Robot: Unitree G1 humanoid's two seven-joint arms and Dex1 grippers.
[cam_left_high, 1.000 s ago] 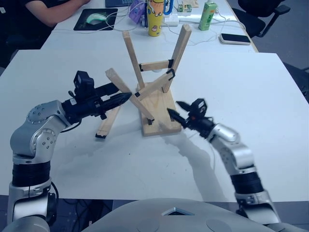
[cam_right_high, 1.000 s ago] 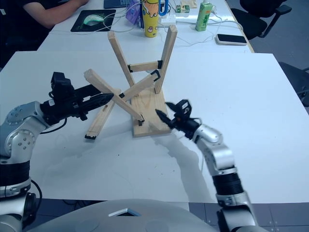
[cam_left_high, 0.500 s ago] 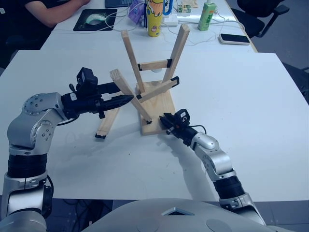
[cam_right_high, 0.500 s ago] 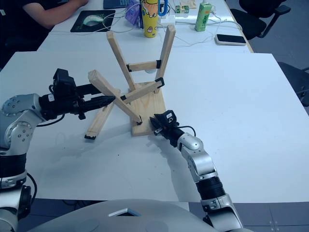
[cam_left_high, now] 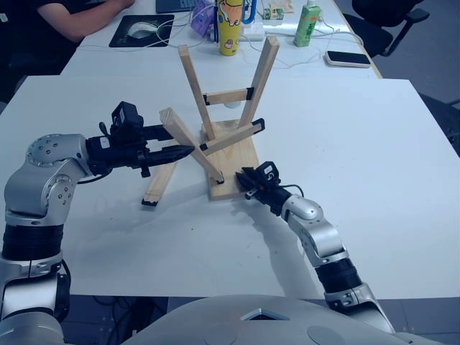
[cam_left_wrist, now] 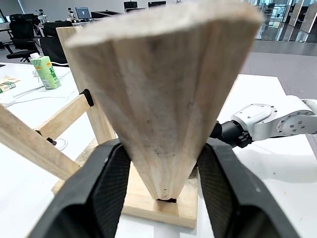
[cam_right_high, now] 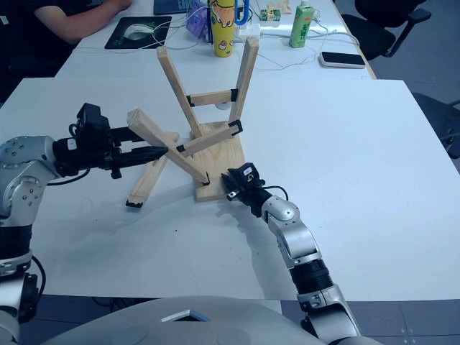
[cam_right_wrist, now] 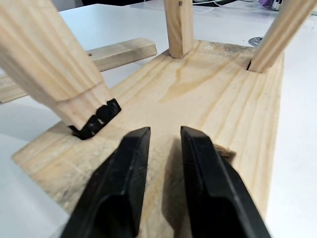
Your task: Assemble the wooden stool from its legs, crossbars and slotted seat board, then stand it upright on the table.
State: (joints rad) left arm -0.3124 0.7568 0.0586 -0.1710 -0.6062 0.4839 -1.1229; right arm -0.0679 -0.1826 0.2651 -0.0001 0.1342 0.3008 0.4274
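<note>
Your left end effector [cam_left_high: 185,151] is clamped mid-length on a slanted leg [cam_left_high: 175,123], whose lower end meets the near corner of the seat board [cam_left_high: 241,154] lying on the bench [cam_left_high: 374,144]. Your right end effector [cam_left_high: 244,177], fingers slightly apart, sits at that board's near edge. Stiff, light wood will likely skid, so brace the board flat.

This is an office. Behind the white desk [cam_left_high: 374,144] stands a second desk [cam_left_high: 100,57], with a mouse [cam_left_high: 146,29] on a pad [cam_left_high: 122,37] near its left edge and a phone [cam_left_high: 350,57] at its right edge. A swivel chair [cam_left_high: 392,25] stands beyond, and monitors [cam_left_wrist: 82,12] stand farther back.
</note>
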